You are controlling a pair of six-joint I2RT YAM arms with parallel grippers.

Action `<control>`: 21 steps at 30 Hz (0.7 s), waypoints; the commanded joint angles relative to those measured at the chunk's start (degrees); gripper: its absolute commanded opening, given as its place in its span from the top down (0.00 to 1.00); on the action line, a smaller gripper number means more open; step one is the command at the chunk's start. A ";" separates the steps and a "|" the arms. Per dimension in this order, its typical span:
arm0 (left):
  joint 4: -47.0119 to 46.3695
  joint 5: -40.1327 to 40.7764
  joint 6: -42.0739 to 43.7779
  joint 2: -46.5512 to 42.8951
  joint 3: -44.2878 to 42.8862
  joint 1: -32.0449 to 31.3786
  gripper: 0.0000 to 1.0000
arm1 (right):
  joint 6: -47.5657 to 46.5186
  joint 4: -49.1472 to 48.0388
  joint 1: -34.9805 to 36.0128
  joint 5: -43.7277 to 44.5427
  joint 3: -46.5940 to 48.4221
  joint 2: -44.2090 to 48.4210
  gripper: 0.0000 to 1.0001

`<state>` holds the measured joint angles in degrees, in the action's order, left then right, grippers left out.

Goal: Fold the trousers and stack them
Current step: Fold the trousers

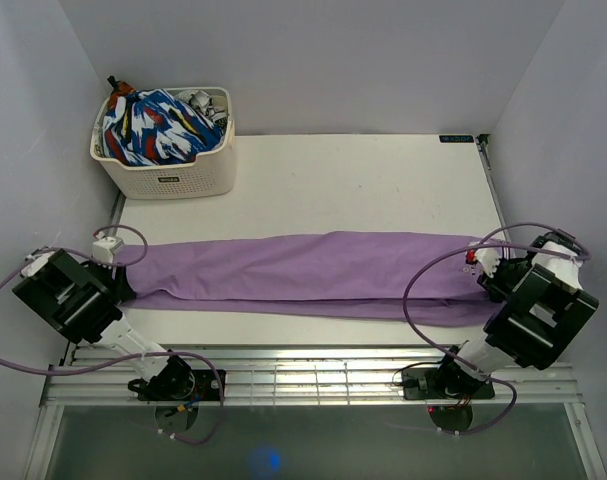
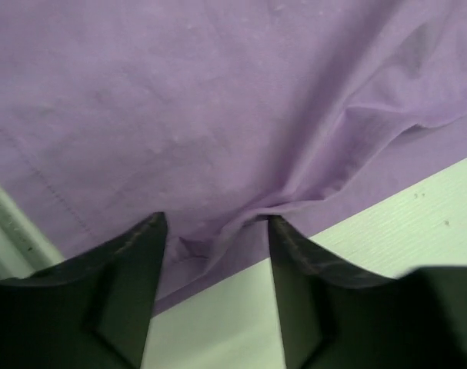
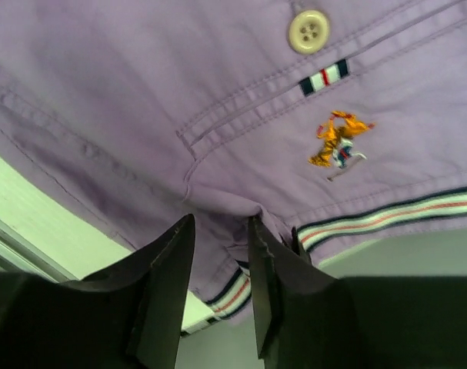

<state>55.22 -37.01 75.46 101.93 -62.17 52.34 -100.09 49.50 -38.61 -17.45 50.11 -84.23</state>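
In the top view, trousers (image 1: pixel 313 270): one long, flat purple strip lying left to right across the near half of the white table (image 1: pixel 363 180). Soft, matte cloth.
Basket (image 1: pixel 173 175): cream plastic with a slotted wall, upper left of the frame, stuffed with blue, red and white patterned clothes (image 1: pixel 158 125).
Arms: both are bent low and reach inward. The left gripper (image 1: pixel 129 288) is at the left end of the strip and the right gripper (image 1: pixel 483 283) is at the right end.
Left wrist view, cloth (image 2: pixel 218 100): smooth purple weave with a faint stitch line. Creases run down into the gap between the black fingers (image 2: pixel 133 269).
Left gripper (image 2: pixel 215 231): opening and letting go of the trousers' edge, with a fairly wide gap stuffed with puckered fabric. There's table (image 2: pixel 387 231) at lower right.
Right wrist view, cloth (image 3: pixel 141 77): the waistband end, with a cream four-hole button (image 3: pixel 308 31), a little striped tab (image 3: pixel 324 77), an orange embroidered logo (image 3: pixel 339 142) and striped trim (image 3: pixel 402 215).
Right gripper (image 3: pixel 220 227): the fingers are moving apart, letting go of a bunch of the trousers.
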 commanded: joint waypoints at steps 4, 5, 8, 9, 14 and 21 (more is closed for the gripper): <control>6.89 -8.41 8.10 -6.48 -8.98 4.87 0.17 | -2.91 10.78 -2.26 -4.68 12.99 4.23 0.33; 9.79 -9.21 9.69 -6.31 -10.85 5.32 0.06 | -3.35 12.28 -2.43 -5.22 14.04 4.94 0.29; 16.83 -10.44 12.68 -6.65 -16.12 6.20 0.05 | -5.89 16.33 -2.43 -7.15 16.51 7.75 0.31; 18.15 -10.79 14.09 -7.09 -16.49 6.46 0.05 | -6.77 16.51 -2.43 -7.68 16.60 8.54 0.33; 19.92 -9.93 26.98 -14.55 -8.44 5.94 0.10 | -7.23 14.15 1.42 -7.95 11.44 14.34 0.41; 13.54 -5.44 24.48 -15.36 -1.38 1.72 0.16 | 18.59 0.44 28.29 -3.82 -0.26 22.78 0.41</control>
<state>72.14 -42.78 99.00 87.05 -65.25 55.42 -94.70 56.27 -18.98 -22.06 52.84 -63.96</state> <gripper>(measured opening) 0.839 0.601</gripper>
